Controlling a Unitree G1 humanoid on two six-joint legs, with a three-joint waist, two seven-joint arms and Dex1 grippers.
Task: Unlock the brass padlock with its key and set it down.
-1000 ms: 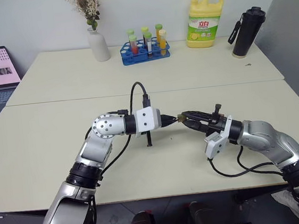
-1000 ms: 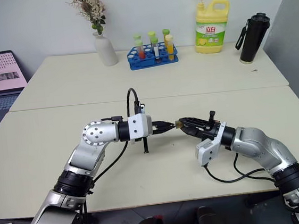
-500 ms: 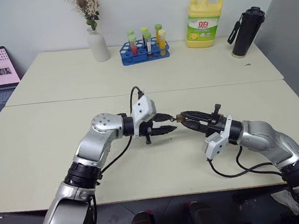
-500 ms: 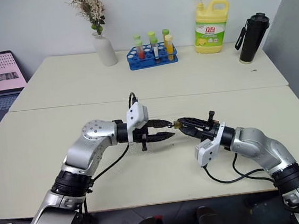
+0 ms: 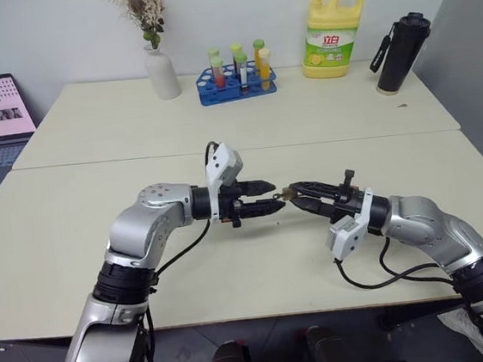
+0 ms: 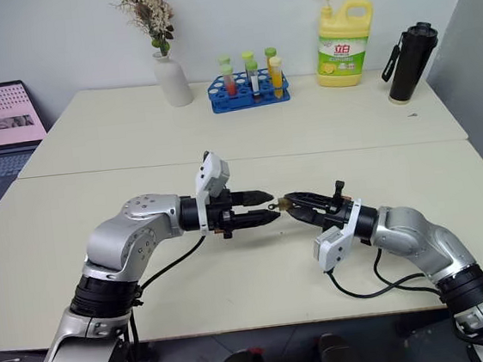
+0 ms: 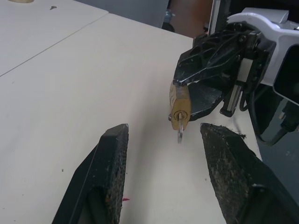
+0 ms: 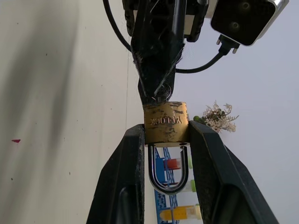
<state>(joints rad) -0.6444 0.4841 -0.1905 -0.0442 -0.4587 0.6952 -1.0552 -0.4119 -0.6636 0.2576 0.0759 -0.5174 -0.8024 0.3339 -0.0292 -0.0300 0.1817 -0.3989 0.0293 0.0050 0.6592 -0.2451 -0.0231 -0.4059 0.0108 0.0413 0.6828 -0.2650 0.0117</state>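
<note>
Above the near cream desk [image 5: 75, 242], the right gripper [image 7: 187, 98] clamps the small golden-brass padlock [image 7: 180, 108], thin silvery key [image 7: 180, 135] seated, shackle popped open; the left gripper [image 7: 163, 154] gapes empty beside it, so setting down remains.

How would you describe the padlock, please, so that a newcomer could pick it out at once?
Look above the near table, midway between the two arms, at the right gripper. Pinched between its black fingers is the padlock, with the key in its keyhole. It is the one golden-brass thing there, with a silvery shackle.
</note>
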